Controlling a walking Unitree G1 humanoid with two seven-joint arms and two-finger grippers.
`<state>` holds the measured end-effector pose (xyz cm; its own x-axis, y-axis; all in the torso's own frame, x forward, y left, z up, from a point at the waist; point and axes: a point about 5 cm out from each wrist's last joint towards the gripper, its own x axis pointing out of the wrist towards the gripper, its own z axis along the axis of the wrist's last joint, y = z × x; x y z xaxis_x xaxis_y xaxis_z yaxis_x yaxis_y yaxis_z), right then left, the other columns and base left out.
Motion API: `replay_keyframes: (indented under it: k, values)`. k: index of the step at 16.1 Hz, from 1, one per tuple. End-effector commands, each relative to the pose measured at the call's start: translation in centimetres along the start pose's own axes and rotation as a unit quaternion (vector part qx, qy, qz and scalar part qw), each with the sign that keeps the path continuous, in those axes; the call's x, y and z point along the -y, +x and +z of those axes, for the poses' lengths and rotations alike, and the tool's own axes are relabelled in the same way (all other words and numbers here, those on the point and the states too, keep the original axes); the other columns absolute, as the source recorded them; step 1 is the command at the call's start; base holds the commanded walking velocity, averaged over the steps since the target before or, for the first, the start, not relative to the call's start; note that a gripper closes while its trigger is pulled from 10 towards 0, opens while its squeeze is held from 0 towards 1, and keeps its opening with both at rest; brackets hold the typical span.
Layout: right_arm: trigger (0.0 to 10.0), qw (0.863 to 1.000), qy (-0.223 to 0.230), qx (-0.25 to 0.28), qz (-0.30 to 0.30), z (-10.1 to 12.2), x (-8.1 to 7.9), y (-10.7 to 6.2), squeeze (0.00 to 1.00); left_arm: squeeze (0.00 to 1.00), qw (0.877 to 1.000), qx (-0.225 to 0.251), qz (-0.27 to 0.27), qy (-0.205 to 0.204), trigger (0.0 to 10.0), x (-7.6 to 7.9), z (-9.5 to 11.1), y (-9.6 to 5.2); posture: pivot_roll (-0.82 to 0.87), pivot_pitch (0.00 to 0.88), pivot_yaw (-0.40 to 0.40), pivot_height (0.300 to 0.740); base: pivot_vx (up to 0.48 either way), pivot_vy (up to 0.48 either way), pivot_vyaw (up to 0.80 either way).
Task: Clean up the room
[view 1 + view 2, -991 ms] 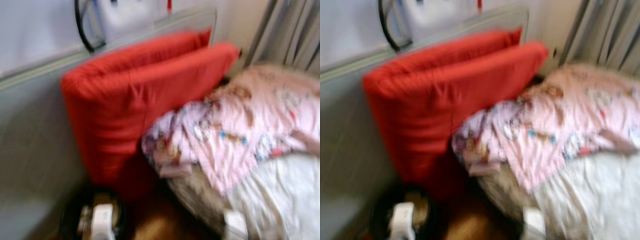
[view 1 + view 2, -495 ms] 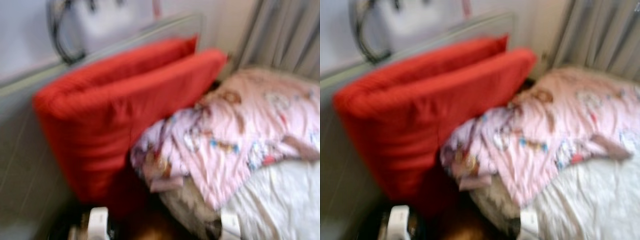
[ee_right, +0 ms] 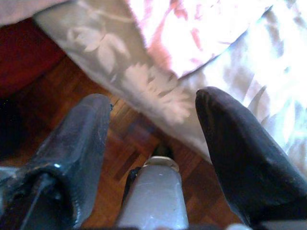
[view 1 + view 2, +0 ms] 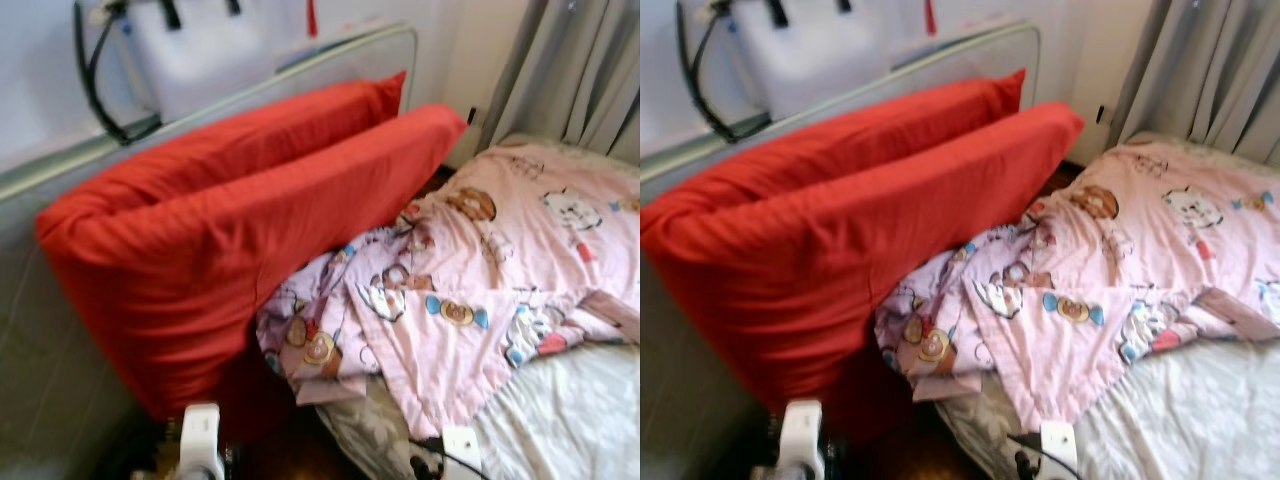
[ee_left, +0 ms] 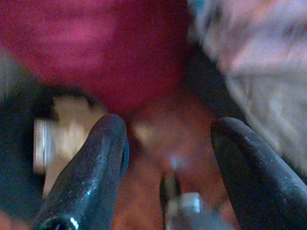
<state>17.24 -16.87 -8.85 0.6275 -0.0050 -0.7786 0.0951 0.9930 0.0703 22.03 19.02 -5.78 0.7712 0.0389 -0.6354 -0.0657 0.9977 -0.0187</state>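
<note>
One big red cushion (image 4: 230,230), folded double, leans on edge against a grey bed rail (image 4: 60,165). A crumpled pink blanket (image 4: 480,270) with cartoon prints lies over the bed and spills against the cushion. Under it shows a pale floral sheet (image 4: 570,410). My left gripper (image 5: 168,182) hangs low beside the bed, open and holding nothing, with the red cushion (image 5: 96,43) ahead of it. My right gripper (image 3: 153,139) is also open and holds nothing, above the wooden floor (image 3: 124,143) at the edge of the sheet (image 3: 144,81).
A white bag (image 4: 200,50) with black straps hangs on the wall behind the rail. Grey curtains (image 4: 580,70) hang at the far right. A narrow strip of dark floor lies between the cushion and the bed.
The whole picture has slid left and sharpened, so the camera has moved. Cushion and blanket lie as before.
</note>
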Motion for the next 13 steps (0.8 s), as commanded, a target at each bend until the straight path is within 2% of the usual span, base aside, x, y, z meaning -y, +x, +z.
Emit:
replay_keyframes:
  k: [1, 2, 3, 5, 6, 7, 8, 13]
  values:
    - [10.0, 1.0, 0.006, 0.011, -0.009, 0.0, 0.8, -0.2, 0.0, 0.0, 1.0, 0.011, -0.011, -0.005, 10.0, 0.5, 0.1, 0.0, -0.02, 0.006, 0.022, 0.74, 0.0, 0.0, 0.0]
    - [10.0, 1.0, 0.007, 0.02, -0.005, 0.1, 0.7, -0.2, 0.0, 0.0, 1.0, 0.026, -0.015, -0.005, 10.0, 0.6, 0.6, 0.1, -0.02, 0.006, 0.022, 0.74, 0.0, 0.0, 0.0]
    - [10.0, 0.999, 0.009, 0.044, 0.006, 0.5, 0.6, -0.2, 0.0, 0.0, 0.998, 0.064, -0.02, -0.009, 10.0, 0.7, 2.0, 0.3, -0.02, 0.004, 0.019, 0.74, 0.0, 0.0, 0.0]
    - [10.0, 0.998, 0.017, 0.065, 0.009, 0.8, 0.6, -0.3, 0.0, 0.0, 0.994, 0.109, -0.026, -0.011, 10.0, 0.6, 3.6, 0.3, -0.03, 0.003, 0.017, 0.74, 0.0, 0.0, 0.0]
    - [10.0, 0.995, 0.017, 0.097, 0.013, 2.4, 0.4, -0.1, 0.0, 0.0, 0.992, 0.125, -0.027, -0.012, 10.0, 0.5, 4.1, 0.3, -0.03, 0.003, 0.017, 0.74, 0.0, 0.0, 0.0]
    - [10.0, 0.981, 0.009, 0.189, 0.027, 7.8, -0.4, 0.4, 0.0, 0.0, 0.99, 0.141, -0.027, -0.012, 10.0, 0.4, 4.5, 0.2, -0.03, 0.001, 0.016, 0.74, 0.0, 0.0, 0.0]
    - [10.0, 0.969, 0.005, 0.244, 0.035, 10.4, -0.6, 0.2, 0.0, 0.0, 0.986, 0.163, -0.026, -0.015, 10.0, 0.3, 4.9, 0.0, -0.03, 0.0, 0.016, 0.74, 0.0, 0.0, 0.0]
    - [10.0, 0.955, 0.008, 0.292, 0.041, 11.3, -0.8, -0.5, 0.0, 0.0, 0.976, 0.214, -0.03, -0.022, 10.0, 0.5, 5.5, -0.9, -0.02, 0.0, 0.012, 0.74, 0.0, 0.0, 0.0]
